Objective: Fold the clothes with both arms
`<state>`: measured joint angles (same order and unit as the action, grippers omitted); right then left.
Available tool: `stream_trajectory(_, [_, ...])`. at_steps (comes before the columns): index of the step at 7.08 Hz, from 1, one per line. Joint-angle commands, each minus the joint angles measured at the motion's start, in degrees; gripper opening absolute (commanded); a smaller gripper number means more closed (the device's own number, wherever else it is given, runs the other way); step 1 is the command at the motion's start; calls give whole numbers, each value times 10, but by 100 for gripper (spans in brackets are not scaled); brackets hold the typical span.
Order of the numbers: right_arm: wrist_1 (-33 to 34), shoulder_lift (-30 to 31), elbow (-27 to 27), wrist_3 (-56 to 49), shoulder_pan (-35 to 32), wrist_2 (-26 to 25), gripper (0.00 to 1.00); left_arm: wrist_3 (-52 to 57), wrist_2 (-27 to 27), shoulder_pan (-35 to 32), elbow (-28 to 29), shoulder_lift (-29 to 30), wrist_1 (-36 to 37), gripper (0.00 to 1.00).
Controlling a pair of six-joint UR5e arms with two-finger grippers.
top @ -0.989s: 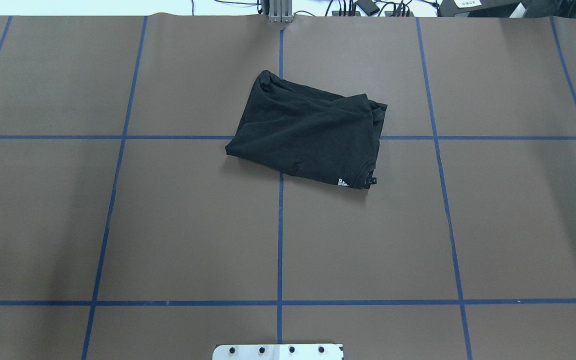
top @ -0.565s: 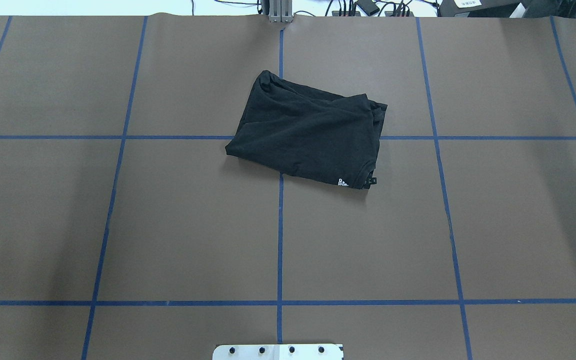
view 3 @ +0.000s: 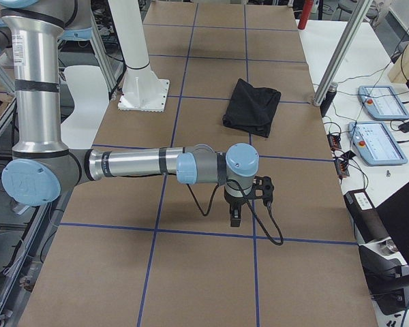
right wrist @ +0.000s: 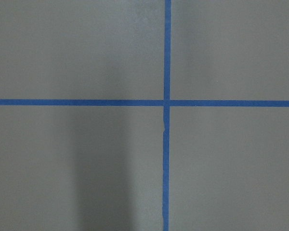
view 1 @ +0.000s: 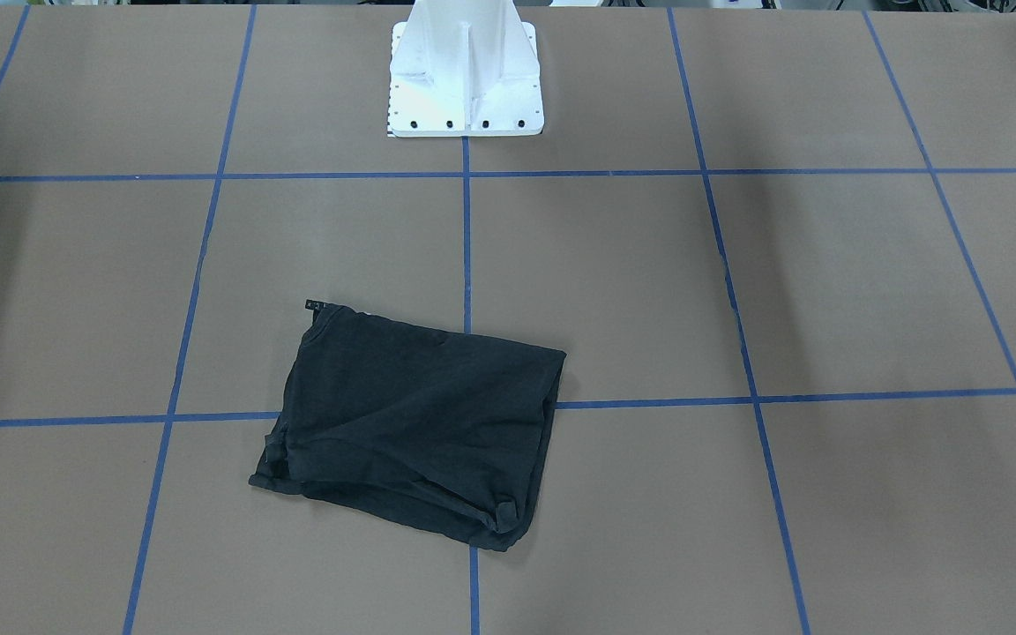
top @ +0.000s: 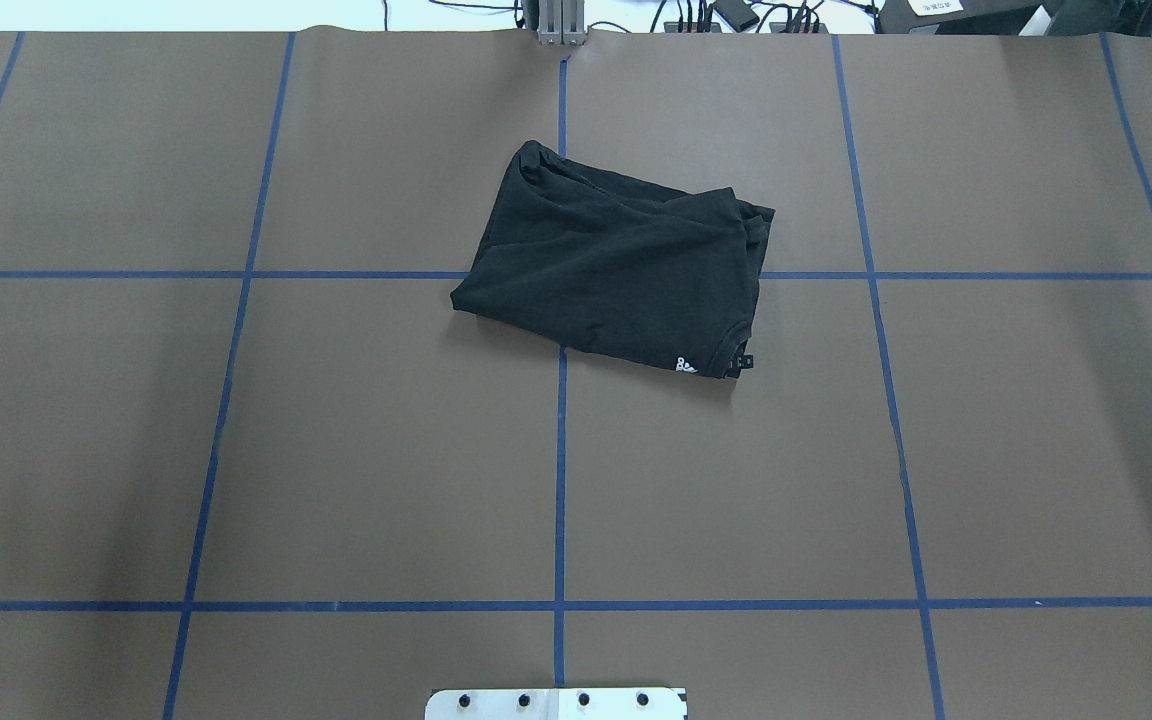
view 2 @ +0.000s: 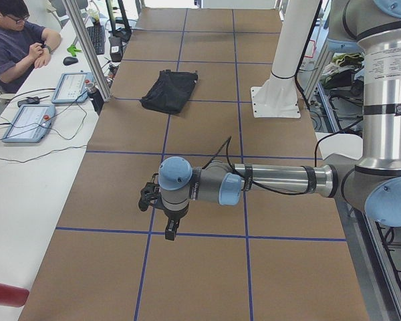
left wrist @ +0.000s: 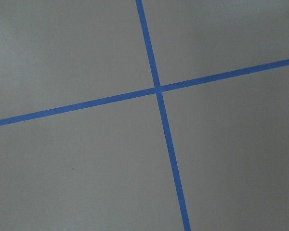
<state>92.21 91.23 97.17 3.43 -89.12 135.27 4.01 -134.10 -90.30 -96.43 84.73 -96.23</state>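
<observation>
One black T-shirt (top: pixel 616 265) lies folded into a rough rectangle, flat on the brown table (top: pixel 366 450). It sits over a crossing of the blue tape lines (top: pixel 560 480), on the side away from the white pedestal (view 1: pixel 466 75), skewed a bit to the grid. Plain black side is up; a sliver of white logo (top: pixel 686 365) peeks out at the corner nearest the robot's right, with a small black tag (top: pixel 744 360) just beside it. The edges are rumpled, and layers show along the far side.

Neither arm is touching it, and both are well apart from the shirt. The left arm (view 2: pixel 274 179) stretches out low over the table toward the robot's left end, with the left gripper (view 2: pixel 170 233) pointing down above bare paper near a tape line. The right arm (view 3: pixel 136 163) mirrors that at the other end, right gripper (view 3: pixel 235 219) pointing down. Can't tell finger spacing on either from the side views. Nothing visible in either gripper.

Both wrist cams show only table and a tape crossing (left wrist: pixel 157 89). An operator (view 2: pixel 13 40) sits at the side bench, with control pendants (view 3: pixel 378 143) on it.
</observation>
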Motion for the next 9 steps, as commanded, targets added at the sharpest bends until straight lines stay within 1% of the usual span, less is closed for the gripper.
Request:
stream_trajectory(1, [1,0,-2,1,0,2,100,-8,8,0,-1,2,0,100])
stream_trajectory(5, [4,0,-5,2,0,1,100,-37,8,-1,0,1,1,100])
stream_trajectory(9, [5,0,-6,2,0,0,100,-38,8,-1,0,1,1,100])
